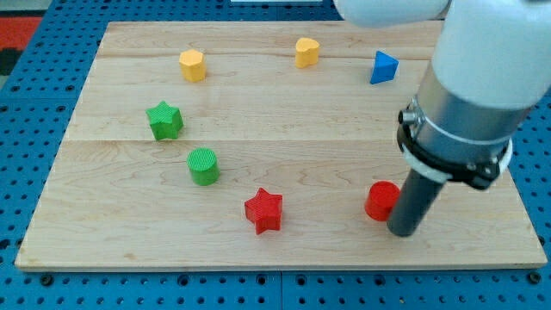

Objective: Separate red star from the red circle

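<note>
My tip (402, 232) touches the red circle (380, 201) on its right. The red star (263, 210) sits well apart, to the left. I have no gripper, only a rod.

Pale wood board (258, 112) with visible grain and a matt finish; ridged, matt plastic-looking red star (263, 211) and green circle (204, 166); smooth dark rod (411, 202).

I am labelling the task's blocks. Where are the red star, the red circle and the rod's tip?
red star (263, 210), camera view, centre of its top face.
red circle (380, 199), camera view, visible top face left of the rod.
my tip (402, 230), camera view, rod's lower end, at the circle's right.
</note>
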Controlling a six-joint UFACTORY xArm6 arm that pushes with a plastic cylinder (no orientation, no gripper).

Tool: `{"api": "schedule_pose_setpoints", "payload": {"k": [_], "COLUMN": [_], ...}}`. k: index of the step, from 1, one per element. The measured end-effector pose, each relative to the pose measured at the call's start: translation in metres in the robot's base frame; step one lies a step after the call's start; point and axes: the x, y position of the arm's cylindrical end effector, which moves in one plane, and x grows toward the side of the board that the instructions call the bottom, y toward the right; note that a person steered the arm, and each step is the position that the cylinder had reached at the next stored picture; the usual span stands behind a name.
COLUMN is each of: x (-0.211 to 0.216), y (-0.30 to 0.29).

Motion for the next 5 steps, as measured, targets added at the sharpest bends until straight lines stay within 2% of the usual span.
{"api": "schedule_pose_setpoints", "payload": {"k": [1, 3, 5], "x": [-0.029, -0.037, -0.04], "y": [0.0, 0.044, 0.056]}}
